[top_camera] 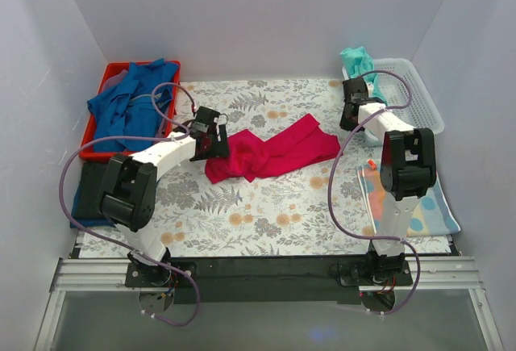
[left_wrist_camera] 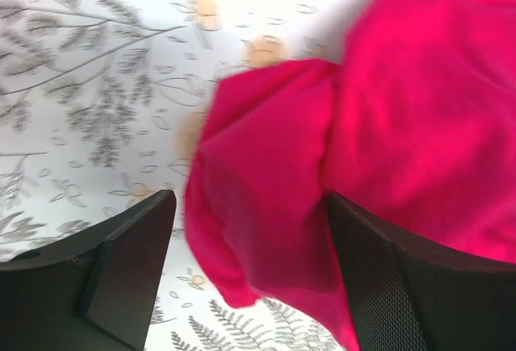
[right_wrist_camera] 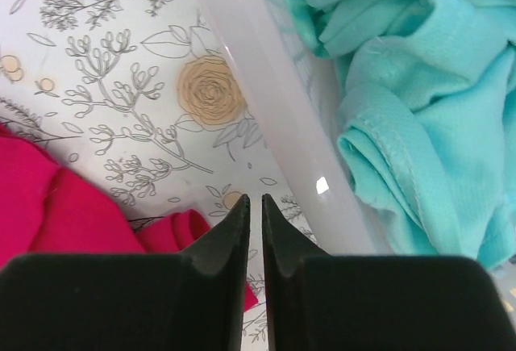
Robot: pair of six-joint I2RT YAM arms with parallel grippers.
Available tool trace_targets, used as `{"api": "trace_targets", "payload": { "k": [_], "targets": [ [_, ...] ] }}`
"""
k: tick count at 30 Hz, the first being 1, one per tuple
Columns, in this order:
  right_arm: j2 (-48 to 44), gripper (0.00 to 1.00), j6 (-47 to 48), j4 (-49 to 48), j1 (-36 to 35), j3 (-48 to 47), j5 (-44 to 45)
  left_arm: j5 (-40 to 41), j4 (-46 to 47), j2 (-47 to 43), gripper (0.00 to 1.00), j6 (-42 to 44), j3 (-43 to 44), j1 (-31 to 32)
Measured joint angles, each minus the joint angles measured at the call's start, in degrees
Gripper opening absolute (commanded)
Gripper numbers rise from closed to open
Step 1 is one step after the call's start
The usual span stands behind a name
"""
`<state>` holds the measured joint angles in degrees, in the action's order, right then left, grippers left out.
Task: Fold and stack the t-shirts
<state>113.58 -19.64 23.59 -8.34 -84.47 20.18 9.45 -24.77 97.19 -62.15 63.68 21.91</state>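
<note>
A crimson-pink t-shirt [top_camera: 274, 153] lies crumpled in the middle of the floral table cloth. My left gripper [top_camera: 214, 143] is at its left end, open. In the left wrist view the shirt's bunched edge [left_wrist_camera: 266, 206] hangs between the wide-set fingers [left_wrist_camera: 129, 262] of that gripper [left_wrist_camera: 250, 274]. My right gripper [top_camera: 350, 119] hovers beside the white basket [top_camera: 419, 97], its jaws [right_wrist_camera: 254, 202] shut to a thin slit with nothing between them. A teal t-shirt [right_wrist_camera: 419, 109] fills the basket's back left corner and spills over its back rim [top_camera: 356, 62]. The crimson shirt's right tip [right_wrist_camera: 48, 214] shows below the right gripper.
A red bin [top_camera: 173, 68] at the back left holds rumpled blue tees [top_camera: 129, 105]. A dark folded stack [top_camera: 87, 194] lies left of the left arm. An orange-and-blue patchwork cloth [top_camera: 419, 206] lies at the front right. White walls close in three sides.
</note>
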Motion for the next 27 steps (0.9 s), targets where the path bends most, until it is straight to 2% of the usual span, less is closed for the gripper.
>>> {"api": "trace_targets", "payload": {
  "k": [7,16,22,27],
  "targets": [
    [-1.88,0.17,-2.75,1.77,1.6,2.21,1.81,10.19,-4.98,6.21,0.75,-2.47,5.64,0.02],
    [-3.89,0.19,-2.67,1.99,3.13,3.76,-2.47,14.32,-5.53,5.88,0.76,-2.43,7.76,0.02],
    [-5.11,0.31,-0.87,1.75,0.31,4.11,-2.93,15.78,-5.16,5.9,0.76,-1.4,10.8,-0.17],
    [-5.22,0.44,1.25,1.6,-6.6,3.85,-3.78,16.09,-4.26,7.85,0.76,-0.72,15.45,-0.68]
  ]
}}
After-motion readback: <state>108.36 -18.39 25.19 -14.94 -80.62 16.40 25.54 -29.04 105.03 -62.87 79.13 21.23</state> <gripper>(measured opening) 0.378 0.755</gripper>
